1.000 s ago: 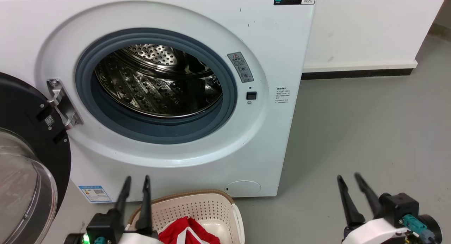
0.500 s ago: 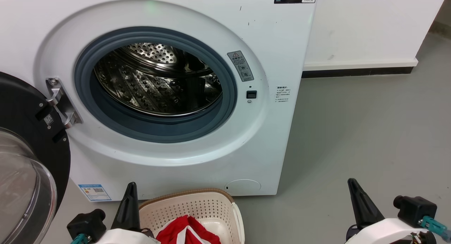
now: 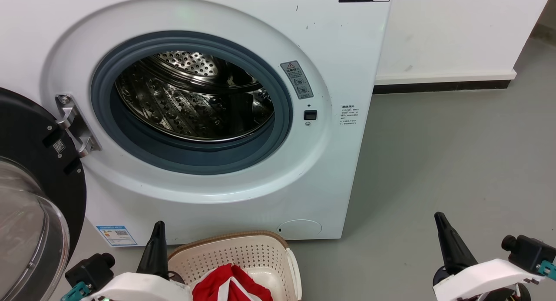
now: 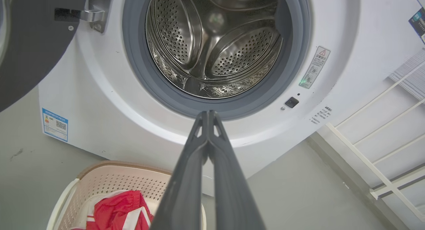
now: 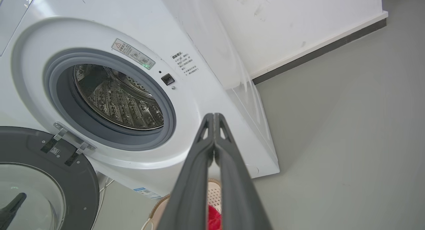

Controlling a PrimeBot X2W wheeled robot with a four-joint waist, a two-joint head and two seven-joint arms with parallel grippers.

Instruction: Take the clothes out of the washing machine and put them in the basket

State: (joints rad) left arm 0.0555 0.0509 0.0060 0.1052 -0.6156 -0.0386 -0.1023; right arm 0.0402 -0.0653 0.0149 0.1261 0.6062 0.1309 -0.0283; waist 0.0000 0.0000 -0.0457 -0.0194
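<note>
The white washing machine (image 3: 243, 23) stands with its porthole open, and the steel drum (image 3: 191, 97) holds nothing that I can see. Its black-framed glass door (image 3: 30, 196) is swung out to the left. On the floor in front stands the cream basket (image 3: 243, 253) with red and white clothes (image 3: 228, 288) lying in it. My left gripper (image 3: 158, 229) is shut and empty, beside the basket's left rim. My right gripper (image 3: 439, 220) is shut and empty over bare floor at the lower right. In the left wrist view the clothes (image 4: 119, 210) lie in the basket (image 4: 106, 183), below and left of the gripper (image 4: 208, 114).
A white wall with a dark skirting (image 3: 438, 89) runs behind the machine's right side. Grey floor (image 3: 456, 162) stretches to the right. A white rail frame (image 4: 382, 150) shows at the right of the left wrist view.
Both grippers went from open to shut and both wrists turned a little. The head view has drifted slightly.
</note>
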